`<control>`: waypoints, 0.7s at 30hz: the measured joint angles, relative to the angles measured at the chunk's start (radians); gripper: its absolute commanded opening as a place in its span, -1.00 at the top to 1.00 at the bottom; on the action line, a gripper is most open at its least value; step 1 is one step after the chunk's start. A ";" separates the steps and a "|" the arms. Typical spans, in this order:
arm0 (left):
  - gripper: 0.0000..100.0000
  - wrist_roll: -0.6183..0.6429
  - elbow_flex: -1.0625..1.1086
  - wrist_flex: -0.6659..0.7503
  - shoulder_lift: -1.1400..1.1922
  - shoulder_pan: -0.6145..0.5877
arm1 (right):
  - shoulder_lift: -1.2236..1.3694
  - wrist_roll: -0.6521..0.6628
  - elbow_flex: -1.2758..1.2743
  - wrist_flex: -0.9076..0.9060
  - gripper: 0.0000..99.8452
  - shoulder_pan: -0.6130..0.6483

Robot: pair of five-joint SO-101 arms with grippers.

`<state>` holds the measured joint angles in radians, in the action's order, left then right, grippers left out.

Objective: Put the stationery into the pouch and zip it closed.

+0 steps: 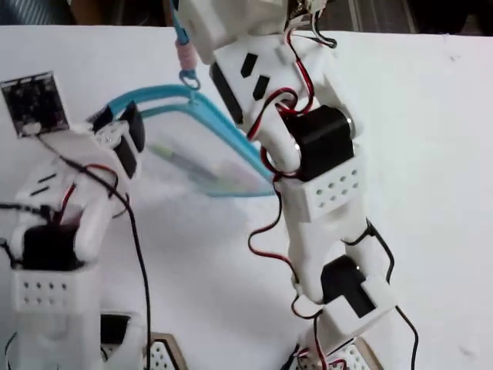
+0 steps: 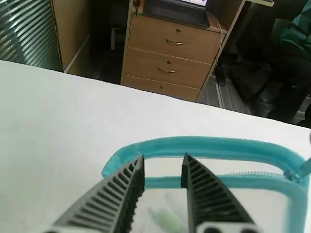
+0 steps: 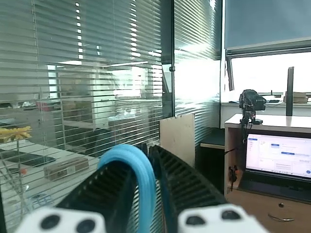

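Note:
A clear pouch (image 1: 204, 150) with a blue zip rim hangs tilted above the white table, its mouth toward the left arm. Pens (image 1: 185, 163) lie inside it, and a pale green item (image 2: 165, 219) shows through its wall. A blue cord (image 1: 182, 35) with a pink bead runs up from the zip pull. My right gripper (image 3: 148, 150) is shut on that cord (image 3: 138, 167), held high over the table. My left gripper (image 2: 163, 162) is open, its tips at the rim (image 2: 218, 144) near the pouch's corner. From above, the left gripper (image 1: 122, 129) sits at the pouch's left end.
The right arm (image 1: 316, 169) crosses the middle of the table from the front edge. The left arm (image 1: 54, 254) stands at the front left, with loose wires beside it. Bare white table (image 1: 431, 154) lies to the right. A wooden drawer cabinet (image 2: 170, 58) stands beyond the far edge.

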<state>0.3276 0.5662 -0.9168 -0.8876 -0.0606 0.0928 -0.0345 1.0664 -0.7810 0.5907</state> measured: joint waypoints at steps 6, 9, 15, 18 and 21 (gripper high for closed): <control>0.70 0.002 -0.097 0.049 0.184 0.000 | -0.046 0.000 -0.002 -0.025 0.97 0.064; 0.70 0.002 -0.178 0.038 0.293 0.000 | -0.063 0.000 -0.003 -0.025 0.97 0.097; 0.70 0.000 -0.298 -0.018 0.391 0.005 | -0.103 0.000 0.000 -0.026 0.97 0.112; 0.70 0.000 -0.311 -0.066 0.393 0.006 | -0.101 0.000 -0.002 -0.035 0.97 0.112; 0.69 0.000 -0.327 -0.126 0.393 0.002 | -0.103 0.000 -0.002 -0.035 0.97 0.117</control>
<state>0.3276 0.2394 -1.0426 -0.4948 -0.0591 -0.0100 -0.0345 1.0648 -0.8163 0.7073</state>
